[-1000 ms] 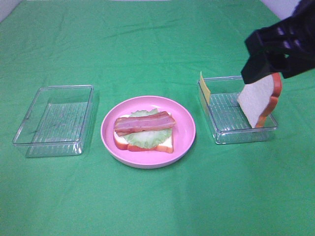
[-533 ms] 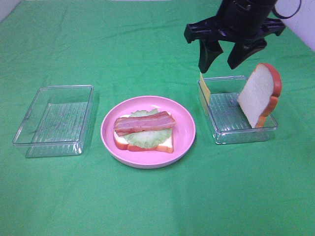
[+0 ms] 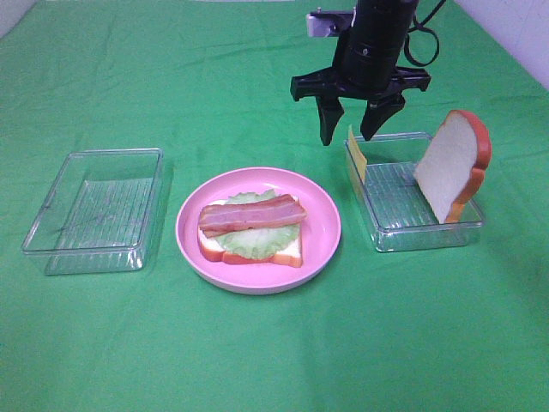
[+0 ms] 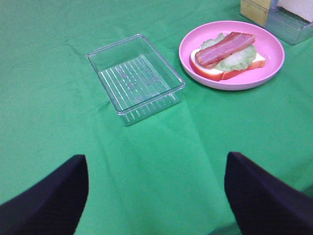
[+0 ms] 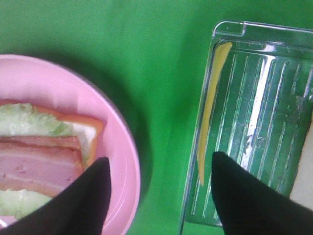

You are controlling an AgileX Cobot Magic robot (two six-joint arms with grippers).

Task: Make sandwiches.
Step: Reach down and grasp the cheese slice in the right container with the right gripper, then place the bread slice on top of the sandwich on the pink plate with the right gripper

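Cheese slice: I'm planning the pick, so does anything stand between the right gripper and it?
Nothing visible does. The open right gripper hangs above the cheese slice, which stands on edge against a wall of the clear tray.

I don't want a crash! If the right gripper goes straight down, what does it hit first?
Likely one finger of the right gripper meets the yellow cheese slice standing in the clear tray.

My right pincer (image 3: 348, 137) hangs straight down from my black arm (image 3: 377, 39), with its jaws spread apart. My left pincer (image 4: 155, 200) has its jaws wide apart too.
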